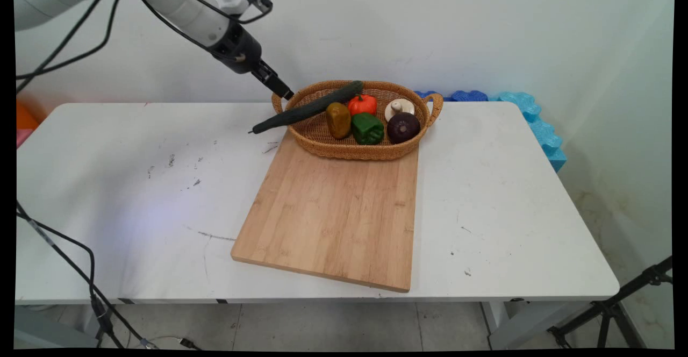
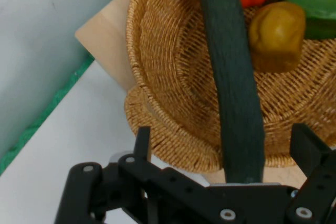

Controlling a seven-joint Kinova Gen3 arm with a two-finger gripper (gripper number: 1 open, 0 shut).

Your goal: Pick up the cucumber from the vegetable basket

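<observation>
White wall stands behind the bench (image 1: 484, 195), which carries a wooden board (image 1: 333, 212) with a woven basket (image 1: 328, 147) on its far end. From the main view you see the gripper (image 1: 280, 87) hanging just above the basket's left handle, tilted down towards it. A long dark cucumber (image 1: 309, 108) lies across the left rim, one end inside near the far wall, the other sticking out over the bench. Beside it in the basket sit a yellow-brown pepper (image 1: 338, 120), an orange one (image 1: 362, 104), a green one (image 1: 367, 128), a mushroom (image 1: 399, 108) and a dark onion (image 1: 403, 127).

From the hand view you look along the cucumber (image 2: 233, 87), which runs up between the two fingers. They stand wide apart, one finger (image 2: 143, 142) over the basket (image 2: 173, 77) rim at the left, the other at the right, neither touching anything.

Judging by its shape, the cucumber should be stiff, light and smooth, so it may slip or swing if held near an end. Its middle, resting on the rim, looks the steadiest hold, though the wicker there crowds the fingers.
</observation>
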